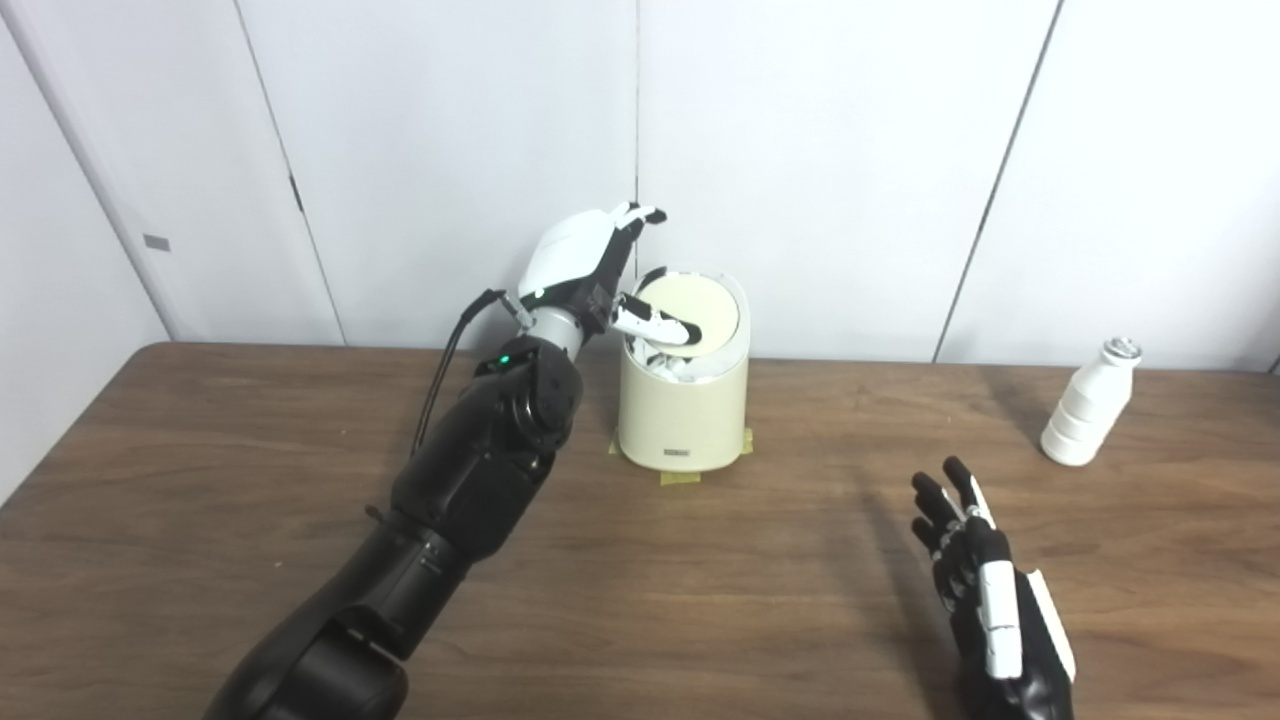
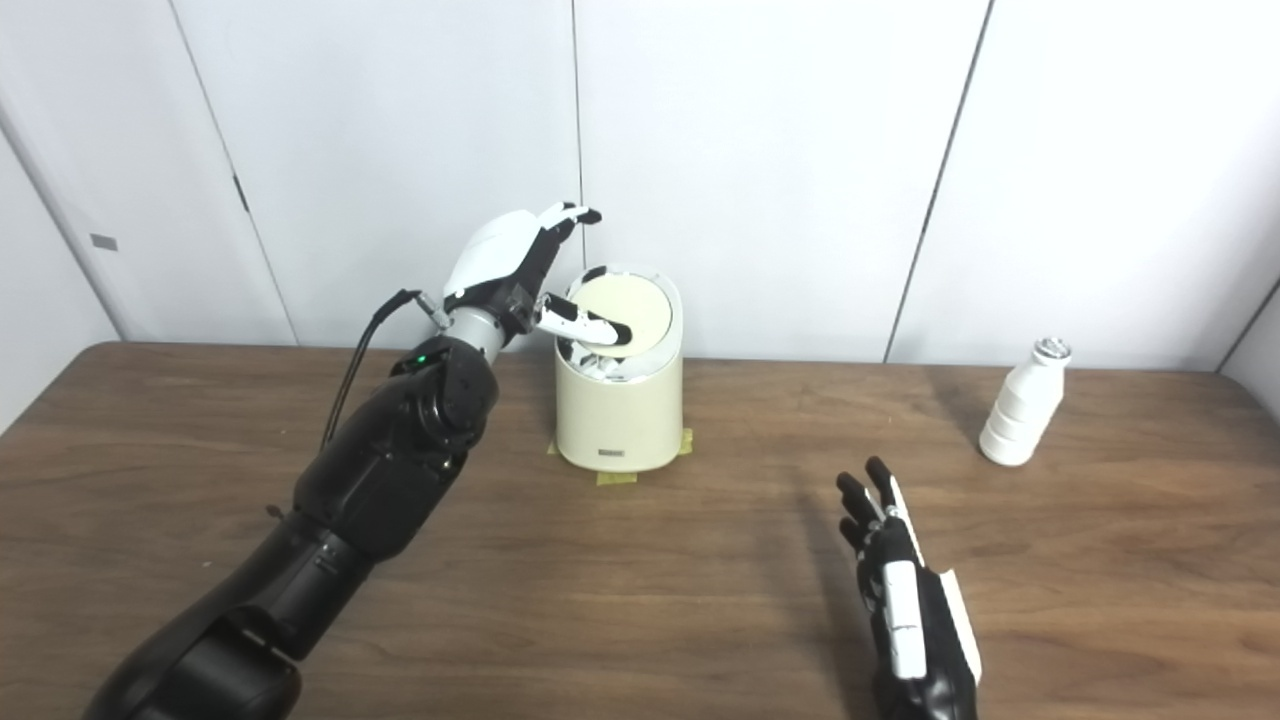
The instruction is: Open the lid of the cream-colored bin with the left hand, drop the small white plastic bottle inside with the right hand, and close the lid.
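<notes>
Our left hand point(image 1: 590, 270) sits at the cream-colored bin point(image 1: 683, 400), thumb on the lid point(image 1: 690, 308), which is still shut, fingers spread above and gripping nothing. We judge the thumb is meant to open a gap for the drop. Our right hand point(image 1: 985, 590) waits open and empty over the desk point(image 1: 800, 600), well apart from the small white bottle point(image 1: 1088, 404) standing upright at the far right.

Dark wood-grain desk point(image 1: 200, 470) fills lower half of both views. Behind it, white wall panels point(image 1: 830, 150) w/ thin dark vertical seams. Small grey tag point(image 1: 156, 242) on far-left panel. Yellowish tape bits point(image 1: 678, 477) stuck flat on desk, near its back-centre.
</notes>
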